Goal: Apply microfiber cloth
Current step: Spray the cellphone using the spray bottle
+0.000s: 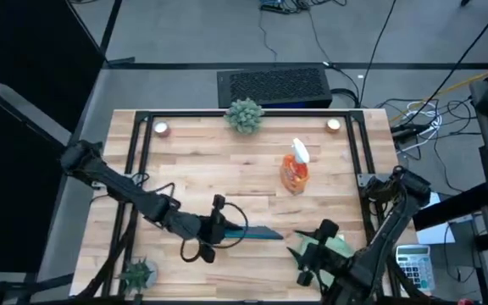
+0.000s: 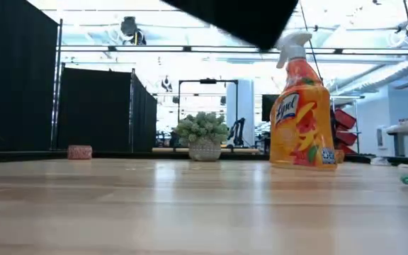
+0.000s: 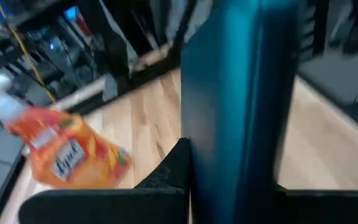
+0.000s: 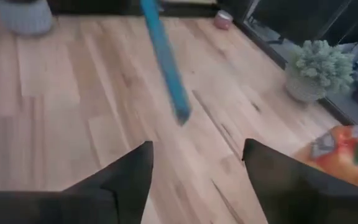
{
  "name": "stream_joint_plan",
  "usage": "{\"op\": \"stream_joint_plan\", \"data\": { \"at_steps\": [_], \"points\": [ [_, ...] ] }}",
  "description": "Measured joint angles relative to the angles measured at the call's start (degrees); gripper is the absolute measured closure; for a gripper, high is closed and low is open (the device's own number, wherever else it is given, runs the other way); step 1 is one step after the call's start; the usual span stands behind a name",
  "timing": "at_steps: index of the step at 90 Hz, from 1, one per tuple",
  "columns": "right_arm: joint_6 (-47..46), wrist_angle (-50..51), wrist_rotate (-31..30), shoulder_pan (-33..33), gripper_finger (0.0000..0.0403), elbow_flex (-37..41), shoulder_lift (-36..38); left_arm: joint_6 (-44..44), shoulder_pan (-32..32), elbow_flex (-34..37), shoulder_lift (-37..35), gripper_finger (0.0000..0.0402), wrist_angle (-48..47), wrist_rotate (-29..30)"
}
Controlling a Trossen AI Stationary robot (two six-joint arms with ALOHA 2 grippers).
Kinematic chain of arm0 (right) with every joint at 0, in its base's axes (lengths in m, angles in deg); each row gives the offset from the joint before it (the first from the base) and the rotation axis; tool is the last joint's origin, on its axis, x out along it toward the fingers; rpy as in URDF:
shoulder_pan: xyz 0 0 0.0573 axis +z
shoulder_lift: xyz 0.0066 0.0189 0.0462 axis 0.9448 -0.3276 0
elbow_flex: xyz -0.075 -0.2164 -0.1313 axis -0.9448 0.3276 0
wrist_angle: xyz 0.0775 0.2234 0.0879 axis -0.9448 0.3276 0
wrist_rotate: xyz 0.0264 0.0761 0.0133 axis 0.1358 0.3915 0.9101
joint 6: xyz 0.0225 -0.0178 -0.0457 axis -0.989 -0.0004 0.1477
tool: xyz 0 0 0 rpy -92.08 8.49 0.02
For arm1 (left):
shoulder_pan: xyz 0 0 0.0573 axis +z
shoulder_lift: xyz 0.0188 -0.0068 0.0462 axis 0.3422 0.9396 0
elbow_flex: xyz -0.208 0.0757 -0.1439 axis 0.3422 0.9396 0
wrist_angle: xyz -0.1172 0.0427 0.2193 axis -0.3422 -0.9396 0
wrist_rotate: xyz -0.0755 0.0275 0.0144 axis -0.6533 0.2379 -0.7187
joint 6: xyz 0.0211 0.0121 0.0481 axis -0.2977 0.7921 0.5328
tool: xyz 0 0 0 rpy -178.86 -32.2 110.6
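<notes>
Left fingers (image 3: pixel 185 186) clamp the tablet (image 3: pixel 238 106); only overhead shows cloth (image 1: pixel 333 248) under spread right fingers (image 1: pixel 305 264).

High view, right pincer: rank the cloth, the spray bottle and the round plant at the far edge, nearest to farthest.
From the right pincer, near the table's front right:
1. microfiber cloth – right beside the pincer, by the right arm at the front edge.
2. spray bottle – mid-table, farther back on the right half.
3. round plant – at the table's far edge, centre.
</notes>
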Motion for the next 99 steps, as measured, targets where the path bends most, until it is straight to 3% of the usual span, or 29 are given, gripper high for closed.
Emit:
{"op": "stream_joint_plan", "data": {
  "at_steps": [15, 31, 41, 52, 56, 75, 90, 99],
  "points": [
    [13.5, -10.5, -4.5, -2.6, 0.0176, 0.6, 0.0, 0.8, 0.0, 0.0, -0.8, 0.0392, 0.5, -1.7],
    [27.8, -19.7, -0.1, -7.1, 0.0193, 0.6, 0.0, 1.2, 0.0, 0.0, -0.8, 0.0392, 0.7, -1.8],
    [30.8, -21.6, 6.8, -9.2, 0.0260, 0.6, 0.0, 1.7, 0.0, 0.0, -0.8, 0.0392, 0.9, -1.9],
    [35.0, -23.3, 7.4, -9.6, 0.0371, 0.6, 0.0, 1.7, 0.0, 0.0, -0.8, 0.0392, 0.6, -2.4],
    [36.4, -23.6, 7.6, -9.5, 0.0385, 0.6, 0.0, 1.5, -0.1, 0.0, -0.8, 0.0392, 0.6, -2.5],
    [33.9, -17.4, 7.8, -8.3, 0.0394, 0.6, 0.0, -2.0, -0.1, 0.0, -1.9, 0.0360, -4.0, 1.5],
    [22.9, -3.8, 8.8, -6.2, 0.0395, 0.6, 0.0, -17.1, 0.8, 0.0, -6.7, 0.0297, -12.9, 3.8],
    [20.1, 2.1, 9.5, -5.5, 0.0395, 0.6, -0.5, -28.6, 1.4, 0.0, -9.5, 0.0256, -17.1, 1.6]
  ]
}}
